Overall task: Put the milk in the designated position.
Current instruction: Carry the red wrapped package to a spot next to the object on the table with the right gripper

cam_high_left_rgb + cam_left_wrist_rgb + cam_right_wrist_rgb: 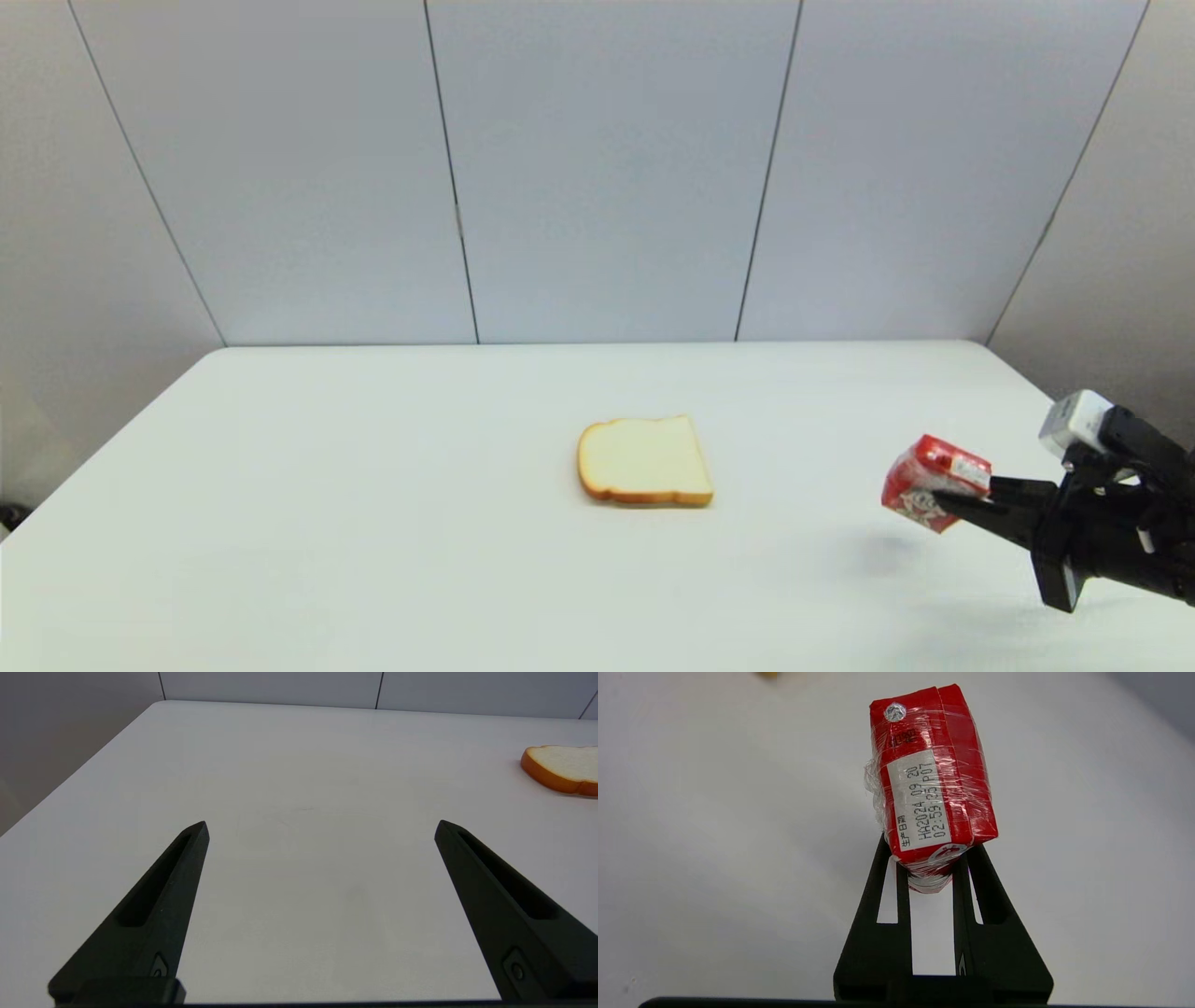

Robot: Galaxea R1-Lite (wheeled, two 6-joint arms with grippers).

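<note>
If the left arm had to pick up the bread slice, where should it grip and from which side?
Judging by its pose, pinch the bread slice across its thin edge, one finger above and one sliding under the tan crust. It lies flat on the table, so top-down gives no purchase. Come low from the robot's left, where the open left pincer already faces it.

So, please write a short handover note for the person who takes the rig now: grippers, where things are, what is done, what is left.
Right gripper: shut on the milk carton, held tilted above the table at its right side, its shadow on the surface below.
Left gripper: open, holding nothing, over bare table, out of the head view.
Bread slice: flat near the table centre, to the left of the carton, apart from it.
Done: carton picked up.
Left: lower it onto its spot on the white tabletop, open the fingers, pull back.
</note>
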